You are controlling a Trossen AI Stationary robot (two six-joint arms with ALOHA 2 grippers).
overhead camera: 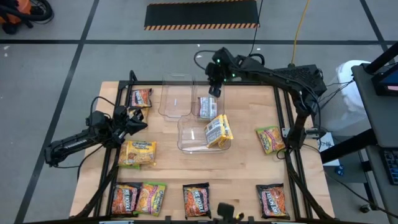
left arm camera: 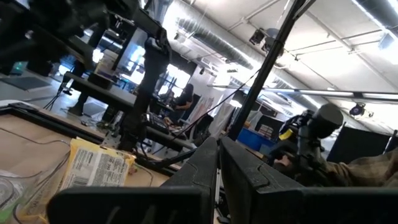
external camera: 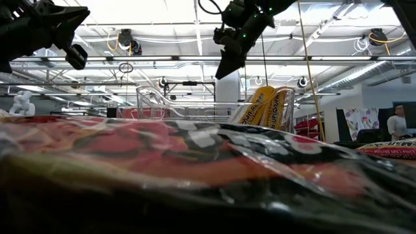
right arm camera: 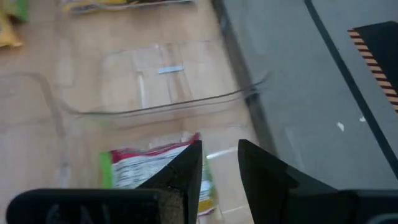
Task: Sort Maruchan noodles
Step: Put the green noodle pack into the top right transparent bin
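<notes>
The right tool [overhead camera: 213, 91] hangs released above a bin's packet [right arm camera: 152, 165], its fingers partly hiding it. The left tool [overhead camera: 138, 118], clenched and empty, hovers over the worktop [overhead camera: 242, 162].

Three clear plastic bins [overhead camera: 176, 99] clustered mid wooden surface [overhead camera: 242, 168]; yellow ramen packets [overhead camera: 219, 131] upright in front bin; green-edged packet [overhead camera: 207, 107] in rear-right bin; four packets [overhead camera: 197, 200] along front edge.
</notes>
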